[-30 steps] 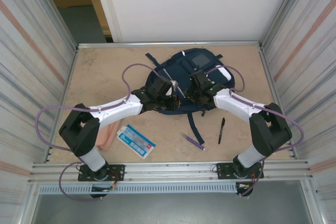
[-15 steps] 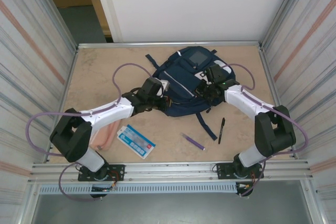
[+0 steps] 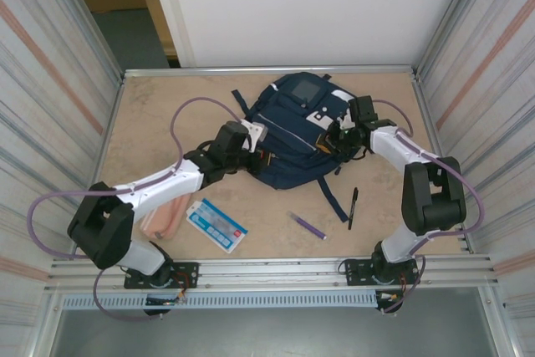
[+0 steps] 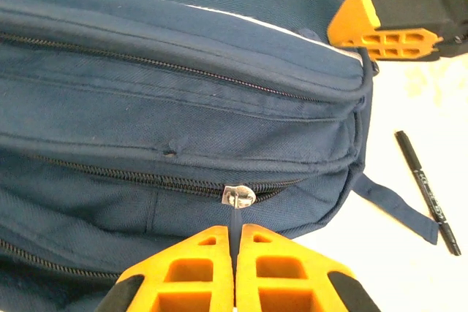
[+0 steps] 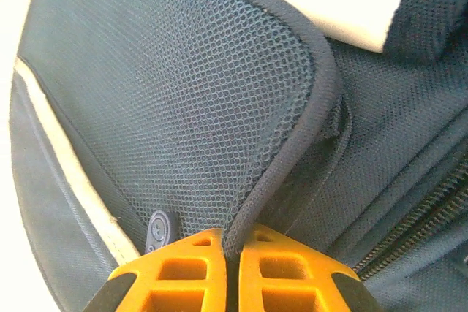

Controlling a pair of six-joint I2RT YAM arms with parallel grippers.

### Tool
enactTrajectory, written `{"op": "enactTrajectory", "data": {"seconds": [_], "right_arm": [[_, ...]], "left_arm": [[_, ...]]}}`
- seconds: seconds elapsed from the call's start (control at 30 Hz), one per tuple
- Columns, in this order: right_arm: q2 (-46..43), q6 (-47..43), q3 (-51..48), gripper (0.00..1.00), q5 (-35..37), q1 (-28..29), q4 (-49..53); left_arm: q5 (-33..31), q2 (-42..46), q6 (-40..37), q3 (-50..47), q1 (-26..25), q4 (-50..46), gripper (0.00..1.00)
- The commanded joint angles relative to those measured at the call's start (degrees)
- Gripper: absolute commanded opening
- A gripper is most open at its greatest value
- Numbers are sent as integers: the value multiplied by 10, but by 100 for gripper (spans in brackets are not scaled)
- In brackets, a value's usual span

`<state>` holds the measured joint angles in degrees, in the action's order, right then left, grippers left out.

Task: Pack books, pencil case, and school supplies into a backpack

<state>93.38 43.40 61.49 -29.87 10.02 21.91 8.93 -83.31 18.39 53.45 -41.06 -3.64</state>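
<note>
My left claw [image 4: 235, 237]: pinching the zipper pull [image 4: 238, 196], bottom centre of frame.
My right claw [image 5: 231, 245]: pressed shut on the mesh pocket's edge [image 5: 289, 158].
Backpack [image 3: 288, 123]: upper centre of the overhead view.

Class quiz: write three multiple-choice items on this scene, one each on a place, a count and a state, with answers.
1. The booklet lies: A on the table, on the near side of the backpack; B inside it; C under the right arm.
2. How many pens lie on the table? A one; B three; C two.
3. The left end effector is: A open; B shut on the zipper pull; C shut on a pen.
Answers: A, it lies flat on bare tabletop; C, one black, one purple; B, its fingers pinch the pull.
</note>
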Motion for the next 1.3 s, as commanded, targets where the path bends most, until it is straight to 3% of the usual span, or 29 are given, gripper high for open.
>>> {"op": "enactTrajectory", "data": {"seconds": [0.0, 0.17, 0.27, 0.33, 0.4, 0.5, 0.67, 0.77, 0.9, 1.1, 1.2, 1.27], "right_arm": [[21, -46, 33, 0, 14, -35, -28], [62, -64, 68, 0, 16, -51, -55], [100, -42, 92, 0, -28, -51, -84], [116, -12, 110, 23, -65, -50, -73], [104, 24, 102, 39, -63, -50, -57], [50, 83, 57, 47, -45, -50, -30], [-48, 123, -35, 50, -61, -43, -11], [-78, 140, -60, 51, -67, -16, 1], [-109, 204, -90, 53, -14, 25, -26], [-94, 313, -103, 51, 18, 72, -90], [-69, 315, -91, 40, 33, 79, -85], [-54, 314, -89, 22, 30, 81, -93]], "left_arm": [[-23, 32, -16, -1, -20, 16, 0], [-19, 15, -18, 14, -29, 16, 0], [-18, -9, 1, 16, -31, 32, 0], [-27, -30, 24, 20, -31, 39, 0], [-32, -44, 41, 26, -31, 49, 0], [-31, -65, 61, 40, -31, 64, 0], [-18, -82, 68, 77, -36, 52, 0], [-20, -84, 53, 89, -45, 47, 0], [-18, -81, 36, 98, -60, 42, 0], [-20, -81, 34, 100, -73, 50, 0], [-14, -85, 43, 100, -75, 58, 0], [-7, -86, 44, 101, -77, 60, 0]]}}
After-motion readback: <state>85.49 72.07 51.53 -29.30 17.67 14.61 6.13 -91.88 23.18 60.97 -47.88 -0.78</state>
